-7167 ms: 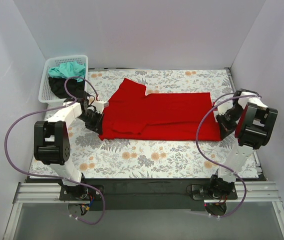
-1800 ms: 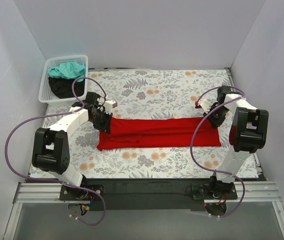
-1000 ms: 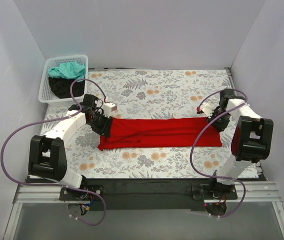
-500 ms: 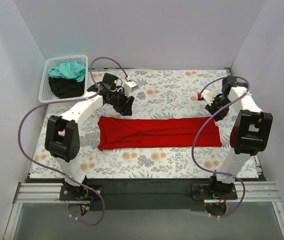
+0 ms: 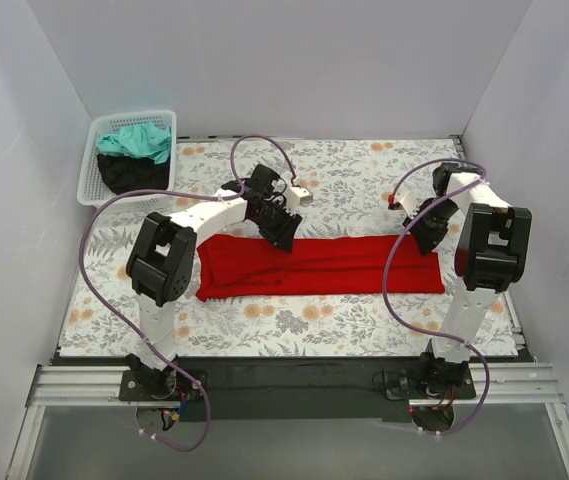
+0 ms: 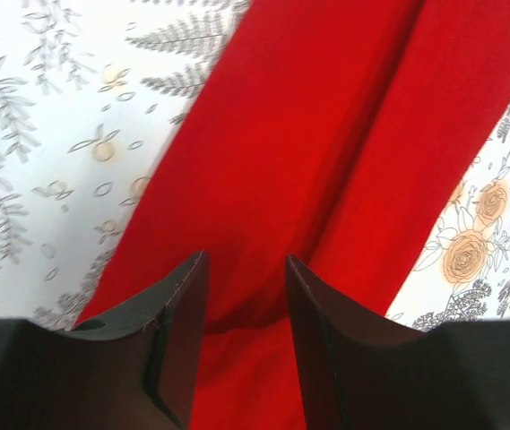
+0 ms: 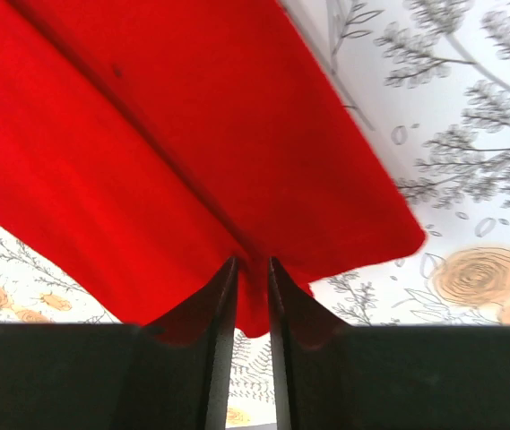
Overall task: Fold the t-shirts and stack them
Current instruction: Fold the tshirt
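The bright red t-shirt [image 5: 344, 266] lies folded into a long narrow strip across the middle of the flowered table. My left gripper [image 5: 284, 235] hovers over the strip's far edge near its middle. Its jaws are open with red cloth [image 6: 326, 134] below them [image 6: 246, 264]. My right gripper [image 5: 426, 236] is at the strip's right end. Its jaws [image 7: 252, 264] stand almost closed with the end edge of the red cloth [image 7: 192, 134] between them. A teal t-shirt [image 5: 136, 140] and a black t-shirt [image 5: 132, 176] lie crumpled in the basket.
The white lattice basket [image 5: 88, 172] stands at the far left corner. White walls close in the table on the left, back and right. The flowered table cover [image 5: 364, 170] shows beyond and in front of the red strip.
The shirt went from lying spread out to a narrow strip. In the last half second my left gripper swung right to the strip's middle, and my right gripper stayed low at the right end.
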You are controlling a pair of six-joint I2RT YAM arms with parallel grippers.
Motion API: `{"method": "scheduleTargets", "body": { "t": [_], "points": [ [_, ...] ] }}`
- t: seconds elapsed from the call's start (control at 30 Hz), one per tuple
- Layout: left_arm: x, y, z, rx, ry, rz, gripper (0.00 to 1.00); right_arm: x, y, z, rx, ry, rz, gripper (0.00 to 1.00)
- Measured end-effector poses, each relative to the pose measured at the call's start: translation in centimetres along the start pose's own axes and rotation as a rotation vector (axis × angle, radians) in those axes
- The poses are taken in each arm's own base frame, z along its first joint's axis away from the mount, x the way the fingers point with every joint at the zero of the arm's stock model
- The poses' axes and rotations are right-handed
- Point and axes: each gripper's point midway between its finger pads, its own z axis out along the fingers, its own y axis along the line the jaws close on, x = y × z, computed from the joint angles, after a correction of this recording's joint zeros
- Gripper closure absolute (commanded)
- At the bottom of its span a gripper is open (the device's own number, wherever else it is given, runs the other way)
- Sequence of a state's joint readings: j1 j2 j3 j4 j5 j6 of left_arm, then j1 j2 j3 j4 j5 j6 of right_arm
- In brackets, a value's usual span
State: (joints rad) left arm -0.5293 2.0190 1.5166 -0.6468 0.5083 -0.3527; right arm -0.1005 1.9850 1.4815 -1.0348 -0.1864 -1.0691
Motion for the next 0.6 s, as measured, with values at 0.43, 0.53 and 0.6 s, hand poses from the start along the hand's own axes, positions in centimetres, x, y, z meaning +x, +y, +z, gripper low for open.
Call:
{"method": "scheduleTargets", "body": {
  "t": [0.43, 0.53, 0.6],
  "points": [
    [4.0, -4.1, 1.9, 0.069, 0.108, 0.034, 0.75, 2.0, 2.5, -0.3, -0.021, 0.045, -0.025, 0.88],
    [4.6, -5.0, 1.3, 0.073, 0.109, 0.044, 0.75, 2.1, 2.9, -1.0, -0.007, 0.039, -0.038, 0.88],
    [4.7, -5.5, 0.8, 0.071, 0.102, 0.057, 0.75, 2.3, 3.4, -1.2, -0.004, 0.040, -0.048, 0.86]
  ]
}}
